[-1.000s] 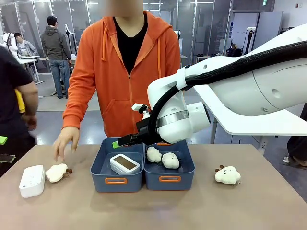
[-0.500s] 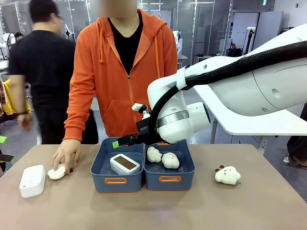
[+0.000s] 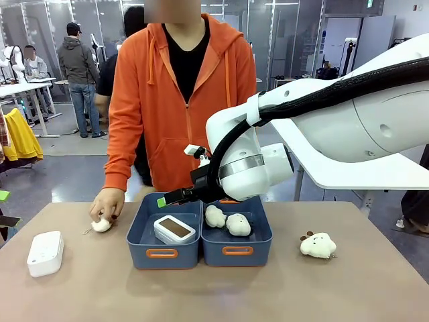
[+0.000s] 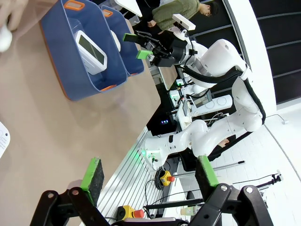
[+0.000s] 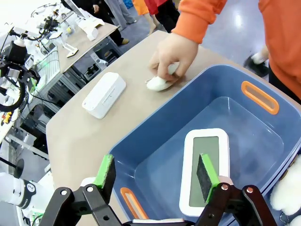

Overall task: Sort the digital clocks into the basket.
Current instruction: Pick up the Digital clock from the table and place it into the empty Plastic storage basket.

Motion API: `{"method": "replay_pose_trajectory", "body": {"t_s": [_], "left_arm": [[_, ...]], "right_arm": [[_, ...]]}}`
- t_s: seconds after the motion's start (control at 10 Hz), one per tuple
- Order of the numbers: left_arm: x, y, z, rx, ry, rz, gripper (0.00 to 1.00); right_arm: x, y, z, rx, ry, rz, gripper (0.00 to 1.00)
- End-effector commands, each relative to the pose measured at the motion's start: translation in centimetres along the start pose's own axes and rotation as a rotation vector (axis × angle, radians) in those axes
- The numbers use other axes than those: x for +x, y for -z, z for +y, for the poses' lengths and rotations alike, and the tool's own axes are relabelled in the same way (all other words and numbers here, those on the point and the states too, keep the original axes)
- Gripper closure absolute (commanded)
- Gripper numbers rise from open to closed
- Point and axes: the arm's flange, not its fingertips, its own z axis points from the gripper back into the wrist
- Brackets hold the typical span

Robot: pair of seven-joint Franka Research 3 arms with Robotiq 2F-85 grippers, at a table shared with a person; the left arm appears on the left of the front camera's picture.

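Since a second earlier, the person's hand (image 3: 107, 203) had carried a plush toy (image 3: 102, 225) away from the second clock (image 3: 45, 253) toward the far edge of the tabletop (image 3: 348, 288), just left of the left basket (image 3: 163, 253); neither arm had shifted. One clock (image 3: 175, 229) already lay screen-up in that basket. The second clock lay flat near the tabletop's left edge, well apart from the basket and not yet sorted. The right gripper (image 5: 155, 173) hung low over the left basket, its jaws fairly wide and holding nothing, with the first clock right beneath them. The left gripper (image 4: 149, 172) was spread wide and empty, well back from the baskets. Two plush toys (image 3: 226, 221) lay in the right basket (image 3: 238, 251), and another (image 3: 318, 245) sat toward the tabletop's right edge. The likeliest trouble seemed to be crowding. The hand lay close to the way between the second clock and the basket, so a reach for the clock could brush it. The right gripper parked over the basket could block the drop. The clock's smooth, flat body could slip from a shallow pinch. The two baskets look alike and touch, so a slightly off release could land it among the plush toys. No brand or lettering could be read. The first clock's screen was blank, and marks on the second clock's top were too small to make out.
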Motion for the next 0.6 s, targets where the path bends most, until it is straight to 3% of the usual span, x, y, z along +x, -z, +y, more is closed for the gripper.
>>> {"method": "replay_pose_trajectory", "body": {"t_s": [0.0,0.3,0.5], "left_arm": [[-0.1,0.0,-0.4,-0.016,-0.003,-0.007,0.00],[-0.1,0.0,-0.4,-0.016,-0.003,-0.007,0.00],[-0.1,0.0,-0.4,-0.016,-0.003,-0.007,0.00]], "right_arm": [[0.2,0.1,0.0,0.000,-0.005,-0.002,0.12],[0.0,0.0,0.0,0.000,0.000,0.000,0.08],[2.3,-4.6,-0.7,0.040,0.188,0.040,0.07]]}}
